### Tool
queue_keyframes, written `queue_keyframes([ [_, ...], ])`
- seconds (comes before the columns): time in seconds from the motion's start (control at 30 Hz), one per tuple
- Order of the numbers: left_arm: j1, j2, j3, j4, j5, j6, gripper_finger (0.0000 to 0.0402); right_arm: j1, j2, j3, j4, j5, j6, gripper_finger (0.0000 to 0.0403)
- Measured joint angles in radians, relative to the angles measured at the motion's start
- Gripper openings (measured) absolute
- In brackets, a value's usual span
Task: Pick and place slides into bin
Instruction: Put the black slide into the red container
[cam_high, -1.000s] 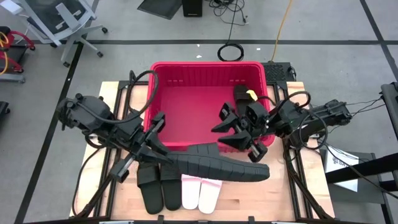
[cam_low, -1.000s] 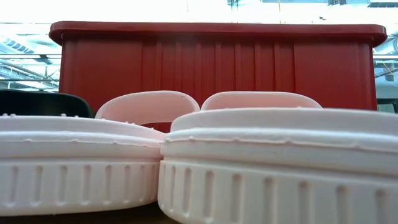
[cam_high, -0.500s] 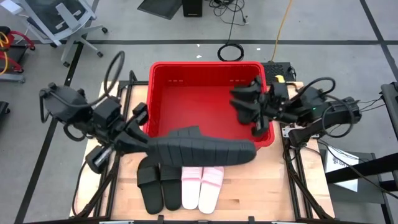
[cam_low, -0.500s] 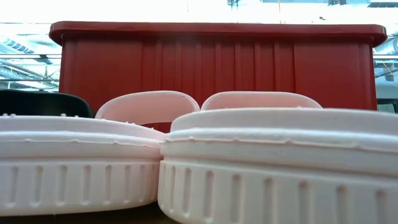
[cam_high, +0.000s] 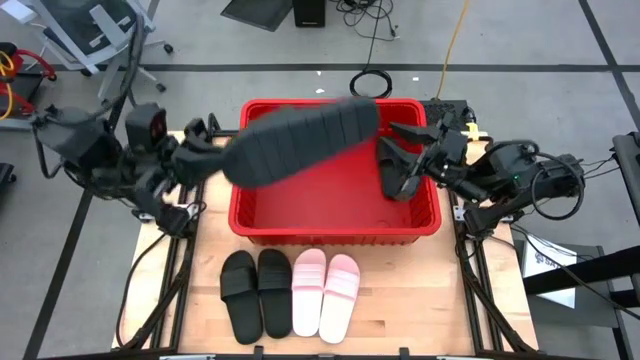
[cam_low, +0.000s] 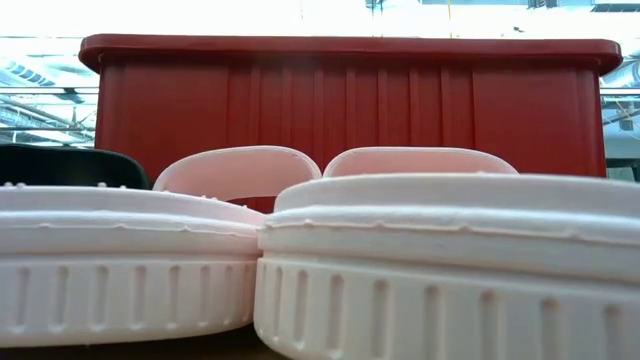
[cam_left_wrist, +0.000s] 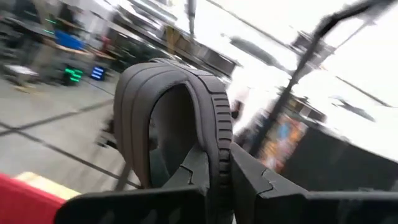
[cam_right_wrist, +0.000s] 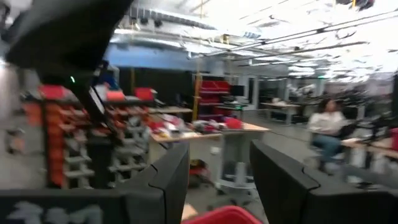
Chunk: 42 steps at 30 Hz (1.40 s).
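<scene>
**Black slide carried over the bin, release still to come**

The left tool (cam_high: 205, 160), just outside the bin's left wall, is clenched on a black slide (cam_high: 305, 138); the left wrist view shows its fingers (cam_left_wrist: 202, 171) pinching the slide's edge. The slide juts from the tool across the bin (cam_high: 335, 232), raised above the rim, over the back half. The step in hand looks like the carry-over; the next move calls for lowering the slide inside the walls and letting go. The right tool (cam_high: 400, 160) hangs over the bin's right side, fingers parted and empty, with another black slide (cam_high: 388, 170) lying inside the bin just below it. In front of the bin, on the desk (cam_high: 450, 300), a black pair (cam_high: 255, 292) and a pink pair (cam_high: 327, 292) wait side by side.
</scene>
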Motion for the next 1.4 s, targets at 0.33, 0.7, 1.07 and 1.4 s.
queue_keyframes([
  [0.33,0.118,0.011,0.000,0.060,-0.109,-0.055,0.0010,0.108,0.032,0.000,0.006,0.220,-0.310,0.0162],
  [0.7,0.266,0.106,0.000,0.174,-0.132,-0.176,0.0028,0.155,0.207,0.000,0.390,0.515,-1.016,0.0163],
  [1.07,0.354,0.214,0.000,0.237,-0.125,-0.319,0.0030,0.119,0.293,0.000,0.390,0.470,-1.097,0.0163],
  [1.4,0.362,0.305,0.000,0.239,-0.110,-0.459,0.0031,0.125,0.286,0.000,0.397,0.440,-1.180,0.0163],
])
